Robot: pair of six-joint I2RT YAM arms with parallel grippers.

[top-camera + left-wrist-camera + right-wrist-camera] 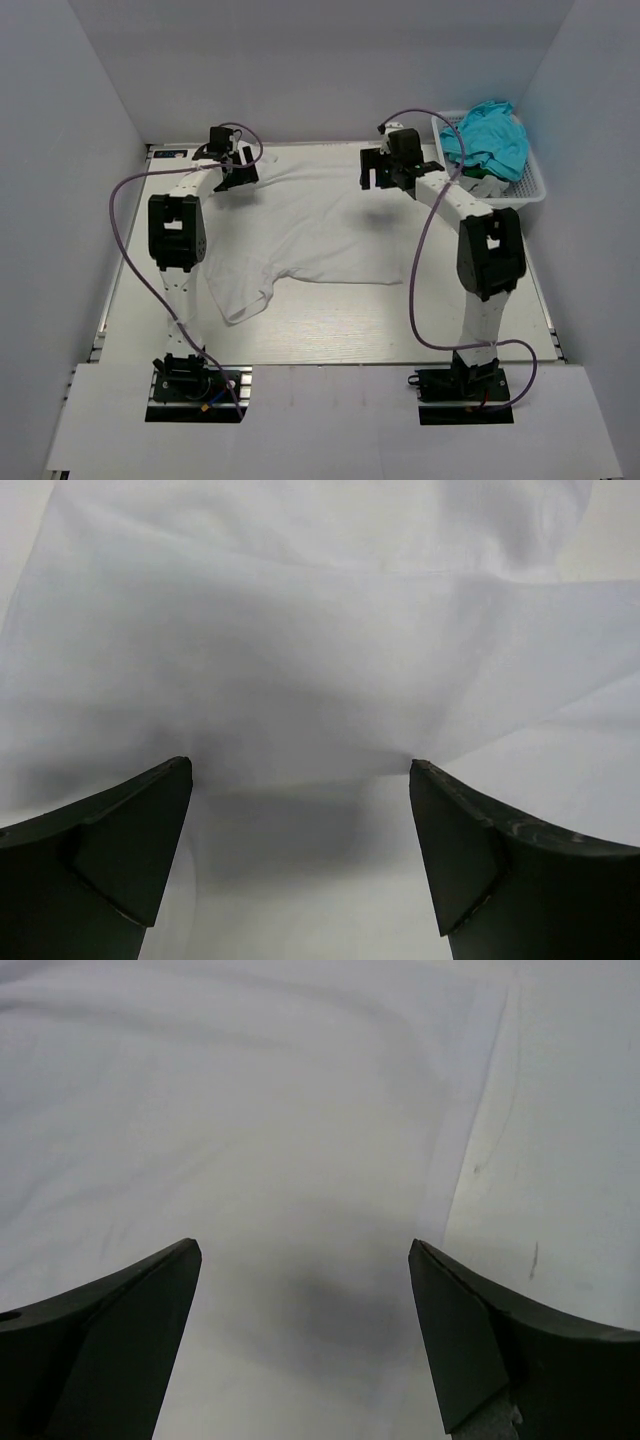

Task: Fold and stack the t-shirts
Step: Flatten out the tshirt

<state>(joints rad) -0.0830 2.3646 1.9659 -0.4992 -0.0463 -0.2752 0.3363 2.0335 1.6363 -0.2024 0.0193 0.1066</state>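
The left hand is held wide open over the far left of the white t-shirt, with nothing gripped. The shirt is spread on the worktop between the arms, one sleeve rumpled at the near left. The right hand is likewise wide open and empty above the shirt's far right edge. A basket of teal cloth is seen far right. A first fold appears to be in preparation: both hands must be lowered and closed on the far edge.
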